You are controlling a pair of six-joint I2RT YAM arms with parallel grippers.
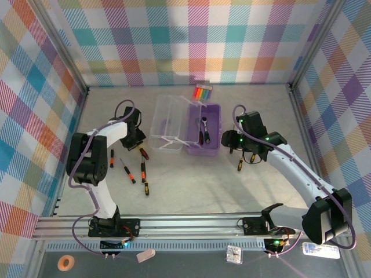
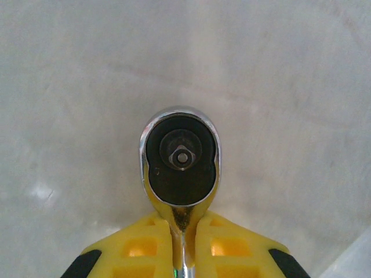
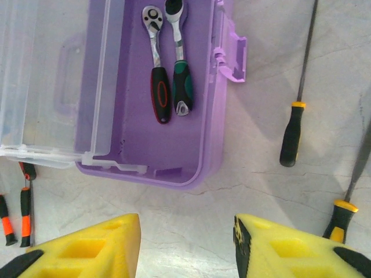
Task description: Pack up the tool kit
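No lettering, number, brand or sign can be read. Any marking on the ratchet or on the case is too small or too blurred to be made out.

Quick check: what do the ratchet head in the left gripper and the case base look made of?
Ratchet head: apparently polished chromed metal, by its mirror-bright rim, around a dull black centre. Case base: purple plastic, likely moulded, slightly translucent at its thin walls.
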